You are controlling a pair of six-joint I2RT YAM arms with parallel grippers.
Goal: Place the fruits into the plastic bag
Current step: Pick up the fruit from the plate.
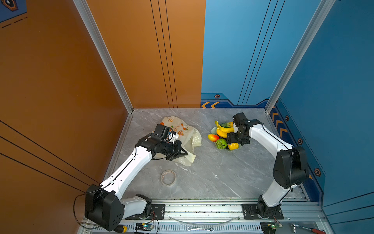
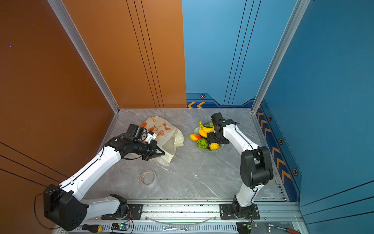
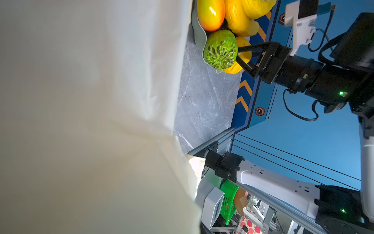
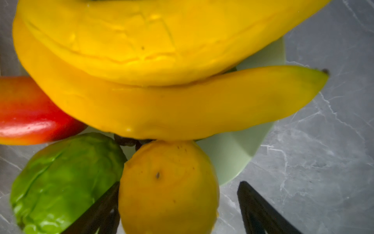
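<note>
The fruits lie heaped on a pale green dish (image 1: 212, 129): a banana bunch (image 1: 221, 130), a red-yellow mango (image 1: 213, 137), a bumpy green ball (image 1: 220, 143), a yellow lemon-like fruit (image 4: 168, 186) and a green-orange oblong fruit (image 1: 227, 124). Dark grapes (image 4: 125, 141) peek out under the bananas. My right gripper (image 4: 178, 202) is open, its fingers either side of the lemon-like fruit, with a gap on one side. The plastic bag (image 1: 179, 129) lies crumpled at the left. My left gripper (image 1: 184, 153) is shut on its edge; bag film (image 3: 81, 101) hides the fingers in the left wrist view.
A roll of tape (image 1: 168, 177) lies on the marble table in front of the bag. A screwdriver (image 1: 121, 229), a wrench (image 1: 200, 229) and a ratchet (image 1: 307, 229) rest on the front rail. Orange and blue walls close in the back and sides.
</note>
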